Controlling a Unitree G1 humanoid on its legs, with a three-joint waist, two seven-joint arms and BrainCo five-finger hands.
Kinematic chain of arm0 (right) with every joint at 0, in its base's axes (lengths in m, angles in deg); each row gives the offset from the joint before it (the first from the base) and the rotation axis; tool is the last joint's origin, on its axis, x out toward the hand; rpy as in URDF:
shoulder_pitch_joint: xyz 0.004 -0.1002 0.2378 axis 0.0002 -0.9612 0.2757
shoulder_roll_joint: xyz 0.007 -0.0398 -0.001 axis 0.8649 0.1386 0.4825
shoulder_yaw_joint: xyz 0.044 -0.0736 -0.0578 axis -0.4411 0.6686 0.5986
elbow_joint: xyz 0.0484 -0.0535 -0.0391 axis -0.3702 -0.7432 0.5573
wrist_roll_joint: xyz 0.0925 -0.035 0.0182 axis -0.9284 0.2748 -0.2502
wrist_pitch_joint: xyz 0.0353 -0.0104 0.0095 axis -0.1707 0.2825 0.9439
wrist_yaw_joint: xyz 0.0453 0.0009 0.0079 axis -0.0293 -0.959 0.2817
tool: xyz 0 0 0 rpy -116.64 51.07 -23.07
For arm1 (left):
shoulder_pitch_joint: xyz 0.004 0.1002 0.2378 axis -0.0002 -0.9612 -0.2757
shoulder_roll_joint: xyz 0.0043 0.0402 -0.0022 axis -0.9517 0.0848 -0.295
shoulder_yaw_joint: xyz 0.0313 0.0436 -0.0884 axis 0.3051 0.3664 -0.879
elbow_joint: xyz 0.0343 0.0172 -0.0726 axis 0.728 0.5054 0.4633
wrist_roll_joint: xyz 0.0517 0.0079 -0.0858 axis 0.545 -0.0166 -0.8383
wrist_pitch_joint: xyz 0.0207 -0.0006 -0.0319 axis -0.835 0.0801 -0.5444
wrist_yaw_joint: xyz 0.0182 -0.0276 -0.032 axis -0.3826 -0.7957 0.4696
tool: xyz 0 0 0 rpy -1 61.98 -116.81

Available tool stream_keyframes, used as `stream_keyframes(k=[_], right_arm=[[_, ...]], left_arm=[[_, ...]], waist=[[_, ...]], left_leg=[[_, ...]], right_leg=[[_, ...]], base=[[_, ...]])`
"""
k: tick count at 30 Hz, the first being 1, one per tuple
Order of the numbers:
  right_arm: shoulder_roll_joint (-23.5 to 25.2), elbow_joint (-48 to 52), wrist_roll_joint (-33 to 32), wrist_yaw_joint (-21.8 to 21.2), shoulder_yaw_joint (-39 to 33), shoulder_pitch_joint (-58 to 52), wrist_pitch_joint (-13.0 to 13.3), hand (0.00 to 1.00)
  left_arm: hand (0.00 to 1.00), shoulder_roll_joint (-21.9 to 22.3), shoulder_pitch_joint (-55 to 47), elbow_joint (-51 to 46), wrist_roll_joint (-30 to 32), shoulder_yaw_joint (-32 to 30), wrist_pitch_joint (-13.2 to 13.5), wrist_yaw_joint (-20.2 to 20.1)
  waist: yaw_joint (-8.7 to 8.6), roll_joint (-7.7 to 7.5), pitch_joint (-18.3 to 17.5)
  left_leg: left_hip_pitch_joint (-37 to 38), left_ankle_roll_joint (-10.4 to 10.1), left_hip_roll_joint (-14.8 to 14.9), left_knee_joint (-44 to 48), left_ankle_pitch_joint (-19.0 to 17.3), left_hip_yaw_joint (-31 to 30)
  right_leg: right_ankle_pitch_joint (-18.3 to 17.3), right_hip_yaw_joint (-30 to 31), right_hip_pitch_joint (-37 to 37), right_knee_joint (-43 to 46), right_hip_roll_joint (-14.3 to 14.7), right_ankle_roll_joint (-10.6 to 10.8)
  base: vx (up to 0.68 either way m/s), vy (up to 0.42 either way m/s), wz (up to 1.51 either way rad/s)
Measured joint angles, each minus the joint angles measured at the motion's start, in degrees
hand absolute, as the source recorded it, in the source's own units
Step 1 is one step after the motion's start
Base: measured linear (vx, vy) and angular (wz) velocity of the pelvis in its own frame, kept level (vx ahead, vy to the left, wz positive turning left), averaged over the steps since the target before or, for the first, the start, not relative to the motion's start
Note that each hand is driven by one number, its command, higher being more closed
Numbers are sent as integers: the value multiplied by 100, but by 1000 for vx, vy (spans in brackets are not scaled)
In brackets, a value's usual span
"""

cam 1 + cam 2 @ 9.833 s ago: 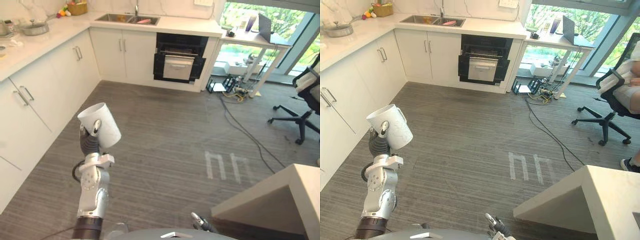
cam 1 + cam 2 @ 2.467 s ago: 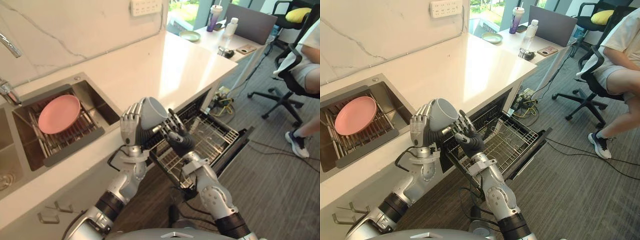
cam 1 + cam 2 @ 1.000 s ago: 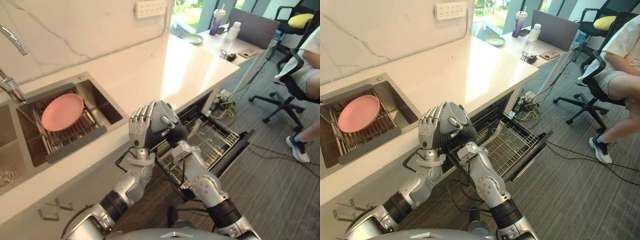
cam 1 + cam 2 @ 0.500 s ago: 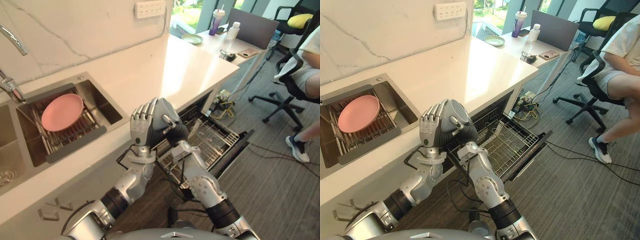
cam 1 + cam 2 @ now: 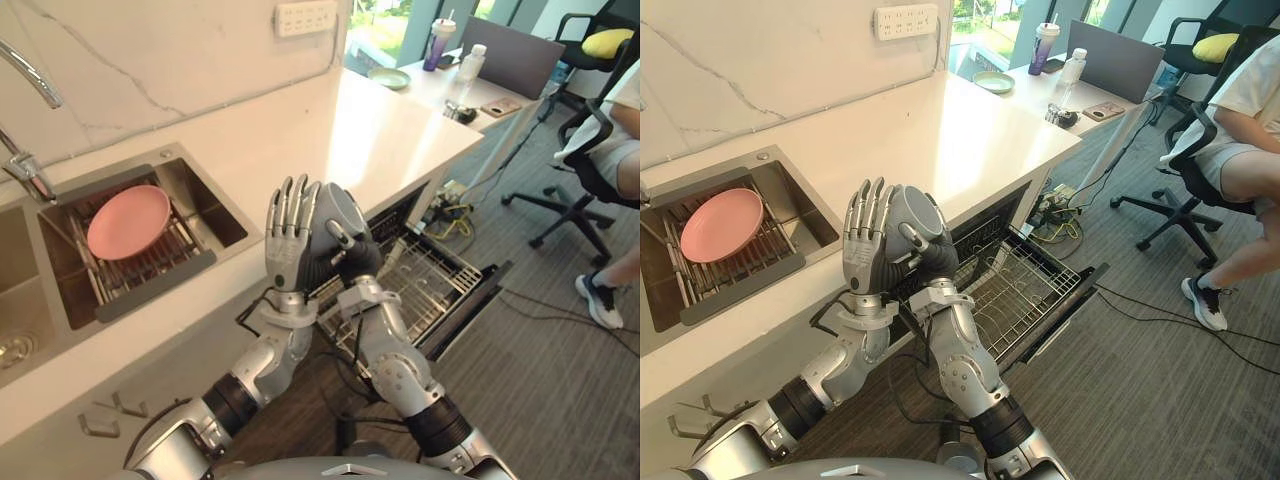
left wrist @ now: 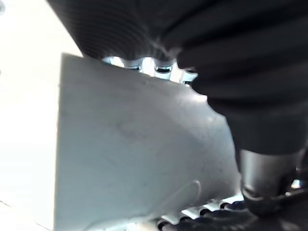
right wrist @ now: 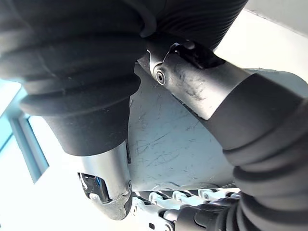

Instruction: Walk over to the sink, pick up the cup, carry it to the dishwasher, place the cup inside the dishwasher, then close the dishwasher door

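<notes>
Cup (image 5: 338,212) is held in the air between both hands, just off the desk (image 5: 370,130) edge and above the near end of the rack (image 5: 425,280).
Left hand (image 5: 290,240) is laid flat against the cup's side, fingers straight and together, nothing curled round it.
Right hand (image 5: 350,265) is wrapped on the cup from below, thumb and fingers curled round the wall.
Read as a handover: grip is being taken by the right hand, with the left used only as a backstop. That is likely because the dishwasher (image 5: 400,215) is on the right-hand side.

The rack is pulled out over the lowered door (image 5: 478,292), so a drop-in path is open.
In the way: the desk edge and the right forearm, both between cup and rack. Upright tines in the rack may tip the cup.
The sink (image 5: 215,205) with a pink plate (image 5: 125,222) lies to the left, well apart.
A person (image 5: 622,130) is seated on a chair far right, clear of the door swing.
</notes>
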Motion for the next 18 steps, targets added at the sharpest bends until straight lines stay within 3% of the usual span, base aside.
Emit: stream_keyframes(k=[6, 10, 14, 18], right_arm=[[145, 0, 927, 456, -138, 46, 323, 100], [249, 0, 2149, 842, -397, 58, 375, 100], [234, 17, 3460, 1233, -877, 509, 756, 100], [51, 55, 3713, 1587, -1592, 555, 1027, 100]], left_arm=[[0, 19, -4, 103, -35, 9, 261, 242], [0, 120, -13, 267, -44, 5, 431, 350], [0, 108, -275, 540, -74, 193, 587, 307], [0, 114, -348, 485, -263, 106, 856, 311]], waist=[[-2, 16, 1], [-5, 62, 1], [-93, 167, 11], [-94, 180, 18]], left_leg=[[0, 1, -5, -1, 1, 0], [3, 3, -10, -5, 6, -1], [17, 3, -14, -13, 7, 0], [68, 1, -11, -35, 8, 4]], right_leg=[[-9, 7, -20, 27, -2, -11], [-25, 11, -30, 51, -5, -28], [-40, 20, -38, 80, -8, -22], [-90, 38, -40, 151, -6, -13]], base=[[0, 0, 0], [0, 0, 0], [0, 0, 0], [-1, 5, -1]])
